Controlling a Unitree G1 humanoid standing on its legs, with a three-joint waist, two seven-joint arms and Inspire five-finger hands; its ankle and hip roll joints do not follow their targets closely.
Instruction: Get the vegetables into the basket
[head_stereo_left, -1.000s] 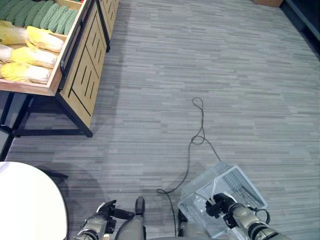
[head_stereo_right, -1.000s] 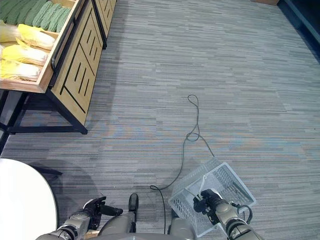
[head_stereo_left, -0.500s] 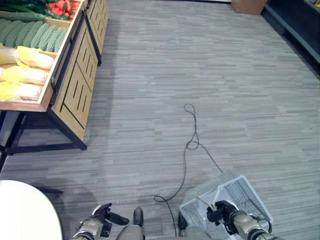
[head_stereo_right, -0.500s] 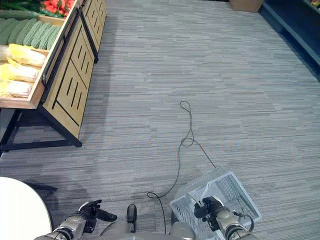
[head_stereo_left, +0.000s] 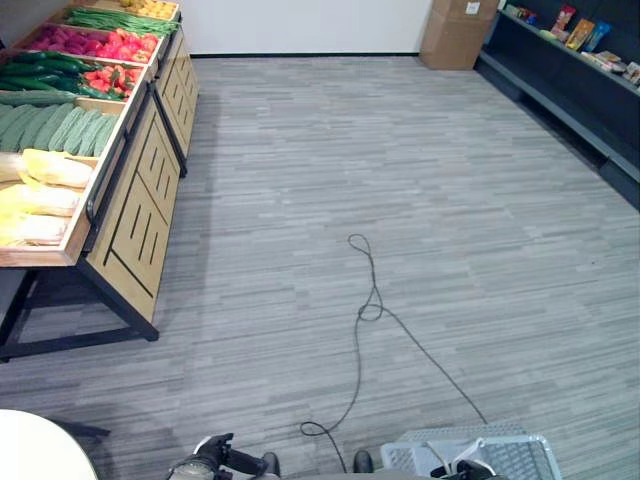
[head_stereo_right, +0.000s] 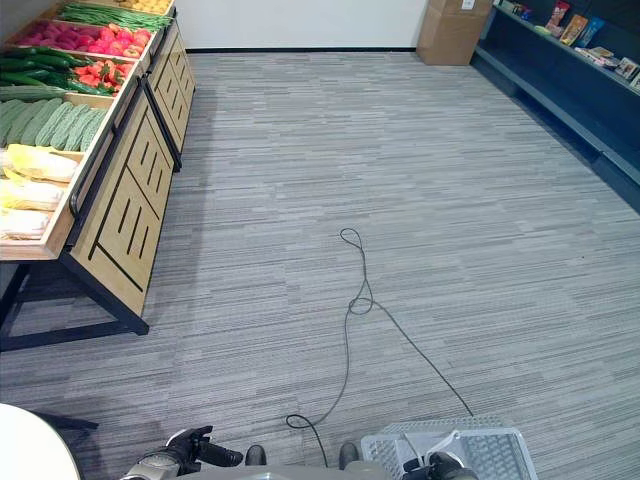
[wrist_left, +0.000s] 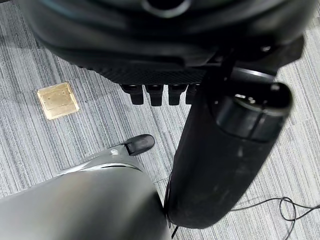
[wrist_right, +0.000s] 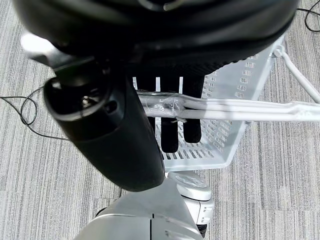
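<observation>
Right hand curled round basket handle — left hand open, empty

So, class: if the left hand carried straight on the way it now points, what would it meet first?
Probably the grey floor: the left hand points almost straight down. Depth is unclear.

Grey striped plank floor spreads ahead of both hands. Well ahead of the left hand stands a wooden produce stand on black legs, its bins holding pale cabbages, green cucumbers and red peppers. A cardboard box stands on the floor far ahead of the right hand, beside a dark low shelf. A brass floor plate sits in the floor beneath the left hand.
</observation>
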